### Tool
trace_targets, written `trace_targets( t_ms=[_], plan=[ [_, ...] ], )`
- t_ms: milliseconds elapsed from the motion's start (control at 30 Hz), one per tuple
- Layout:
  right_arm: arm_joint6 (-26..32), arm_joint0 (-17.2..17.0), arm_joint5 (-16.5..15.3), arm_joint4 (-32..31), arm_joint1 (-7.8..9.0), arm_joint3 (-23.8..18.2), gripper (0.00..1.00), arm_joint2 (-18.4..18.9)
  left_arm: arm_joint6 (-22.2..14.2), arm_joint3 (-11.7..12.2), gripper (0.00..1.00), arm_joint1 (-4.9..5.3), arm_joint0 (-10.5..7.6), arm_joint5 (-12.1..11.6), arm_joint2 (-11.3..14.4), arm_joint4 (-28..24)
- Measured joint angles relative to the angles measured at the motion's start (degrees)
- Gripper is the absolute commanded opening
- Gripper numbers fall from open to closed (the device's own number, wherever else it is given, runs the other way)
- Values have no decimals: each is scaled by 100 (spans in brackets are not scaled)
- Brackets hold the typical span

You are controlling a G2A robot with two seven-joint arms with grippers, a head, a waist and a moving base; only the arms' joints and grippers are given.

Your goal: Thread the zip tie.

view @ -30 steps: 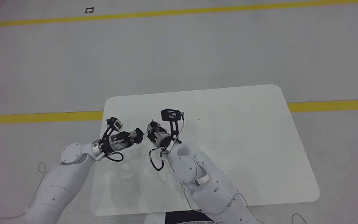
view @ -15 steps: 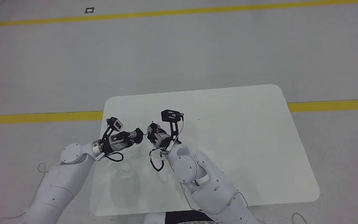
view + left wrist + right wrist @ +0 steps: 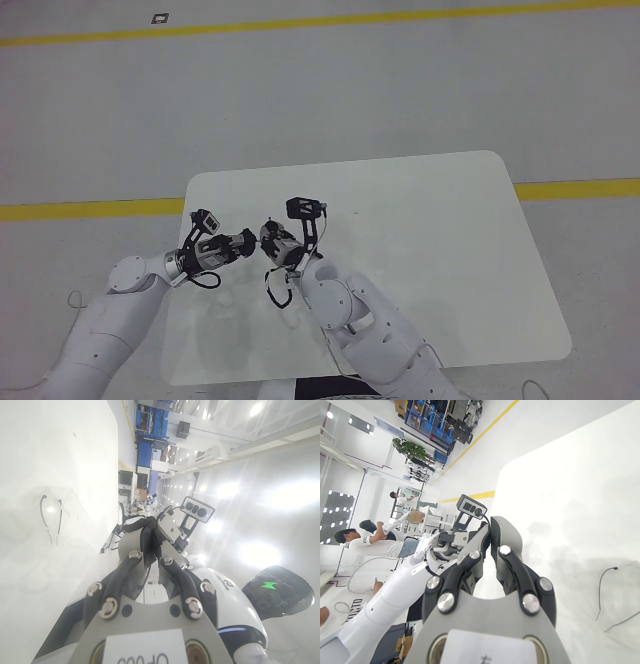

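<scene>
Pinched shut, the left gripper [image 3: 243, 241], and pinched shut too the right gripper [image 3: 268, 239], tips turned toward each other and nearly touching, poised above the left part of the table [image 3: 430, 250]. No telling, from either wrist view, of anything thin caught between the dark pads [image 3: 494, 532]. Up off the bare table, the zip tie [image 3: 599, 600], most likely held between both pairs of fingers. Reads in the top view as a faint thin strand between the tips. Between the two arms, hence no saying which is nearer. Likely turns on this: tie between the meeting tips, not below and aside of them. Probably calls for lining up the held tie's tip with its head and threading it through. Beyond the table, grey floor [image 3: 320, 100] with yellow lines [image 3: 300, 22].
</scene>
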Motion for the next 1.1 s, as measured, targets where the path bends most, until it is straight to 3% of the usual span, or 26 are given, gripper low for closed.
trace_targets(
  t_ms=[300,800,1100],
  plan=[
    [9,57,54,63,8,51,0,-36,0,0,0,0,0,0,0,0],
    [-230,-62,78,-151,76,-226,0,-3,0,0,0,0,0,0,0,0],
    [-199,-67,136,-237,101,-300,0,-36,196,-209,0,-2,84,163,-2,149]
  ],
)
